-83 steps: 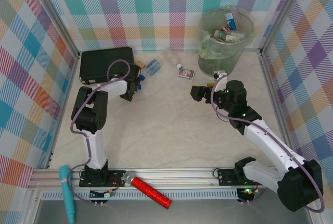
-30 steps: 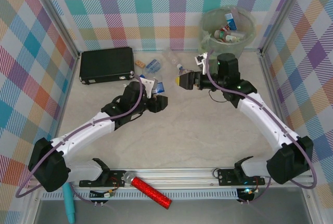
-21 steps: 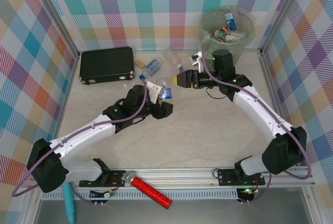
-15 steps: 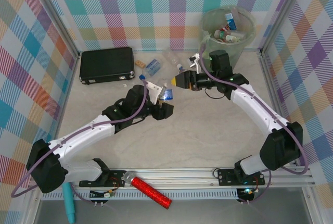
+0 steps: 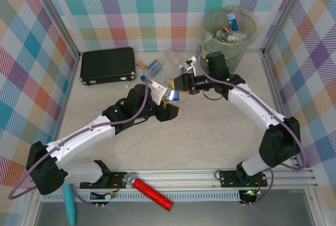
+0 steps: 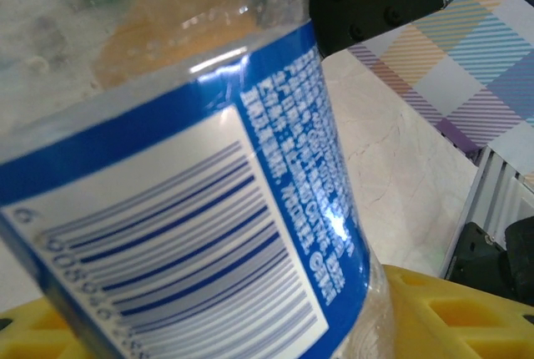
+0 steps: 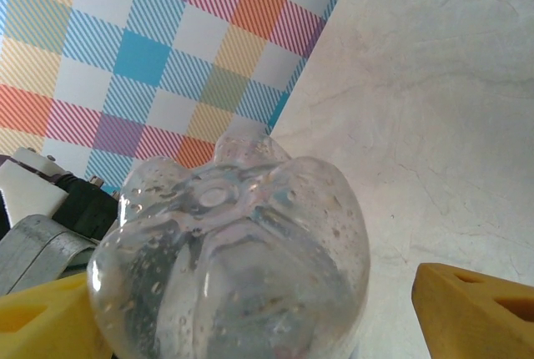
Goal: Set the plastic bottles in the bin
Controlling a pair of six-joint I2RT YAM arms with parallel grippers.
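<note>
The bin [image 5: 239,52] stood at the far right corner of the bench [image 5: 210,131]. Several plastic bottles [image 5: 231,30] lay heaped inside it, one with a blue label uppermost among white and red caps. How many lay lower down could not be counted through the cloudy wall.

Near the middle of the bench, towards the far side, the two arms met over one blue-labelled bottle [image 5: 171,95], which was raised off the surface. The left pincer [image 5: 167,102] was closed on it. In the left wrist view the label and barcode lay right across the picture, with a yellow finger [image 6: 450,309] at the lower right corner.

The right pincer [image 5: 178,84] reached in from the far right with its jaws spread to either side of the bottle's base. In the right wrist view that clear, lobed base [image 7: 234,250] faced the camera. The right-hand finger [image 7: 476,309] stood apart from it, while the left-hand one sat close against it. Whether that one touched could not be told.

Two loose bottles lay on the far part of the bench, left of the bin. One had a blue label [image 5: 154,67] and the other was clear and hard to make out [image 5: 172,55]. A flat black case [image 5: 107,64] lay at the far left.
</note>
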